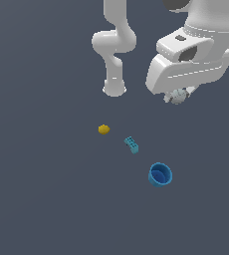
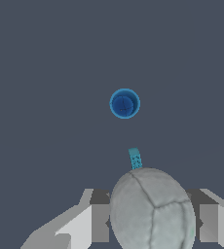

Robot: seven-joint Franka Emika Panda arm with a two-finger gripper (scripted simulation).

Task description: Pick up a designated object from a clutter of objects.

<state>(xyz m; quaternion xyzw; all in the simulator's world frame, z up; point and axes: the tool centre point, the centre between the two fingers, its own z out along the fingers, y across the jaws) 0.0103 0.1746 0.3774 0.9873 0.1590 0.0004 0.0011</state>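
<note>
My gripper (image 2: 150, 221) is shut on the pale grey-white ball (image 2: 153, 211), which fills the space between the two fingers (image 2: 100, 221) in the wrist view. In the exterior view the ball (image 1: 176, 96) shows just under the white hand, held high above the floor at the upper right. The rest of the clutter lies below on the floor: the yellow lump (image 1: 104, 129), the teal studded brick (image 1: 132, 144) and the blue round cup (image 1: 160, 175). The wrist view also shows the brick (image 2: 135, 158) and the cup (image 2: 124, 103); the lump is out of its view.
The arm's white base and links (image 1: 114, 45) stand at the back, behind the yellow lump. The floor (image 1: 47, 189) is a plain dark grey-blue surface all around the items.
</note>
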